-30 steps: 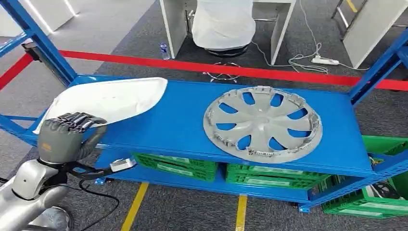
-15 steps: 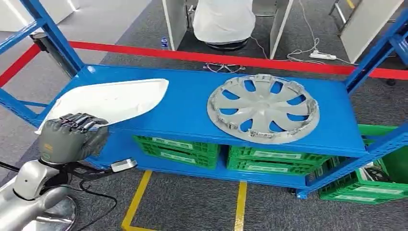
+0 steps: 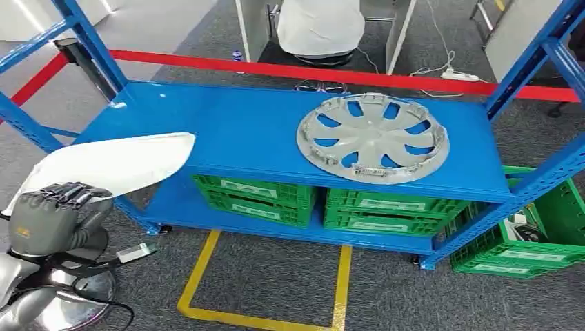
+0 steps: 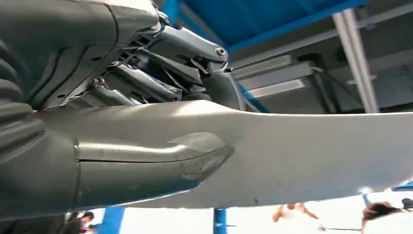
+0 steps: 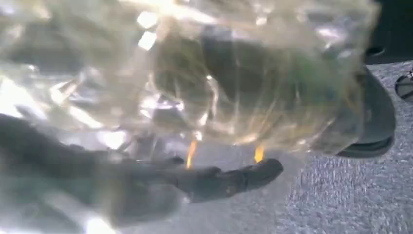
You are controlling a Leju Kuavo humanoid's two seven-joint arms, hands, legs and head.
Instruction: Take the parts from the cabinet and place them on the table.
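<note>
Item: white panel [image 3: 110, 164]. Curved shell part, long and shallow. Held at its near end by the left hand [image 3: 50, 212], fingers curled over the top edge and thumb beneath; the left wrist view shows the thumb [image 4: 146, 165] pressed flat against the underside of the panel [image 4: 316, 156].

Position: the panel is off the shelf [image 3: 241, 131], hanging out past its left front corner. Its long axis runs from the hand up and rightward, the far tip level with the shelf's front edge and just overlapping it in the head view; whether it touches there cannot be told.

Item: hubcap [image 3: 372, 136]. Silver, flat on the right half of the shelf, well apart from the panel and the left hand. Untouched.

Right hand [image 5: 204, 180]: a dark finger extends beneath a clear, crinkled, glare-filled mass. It may be holding something transparent, but the view is too blurred to tell.

Rest: green crates [image 3: 252, 196] on the lower shelf.

Judgement: the table lies out of sight, so the carry turns on swinging the panel's long free end clear of the blue upright [image 3: 24, 121]. The hubcap remains; it lies nearer the right arm's side.
</note>
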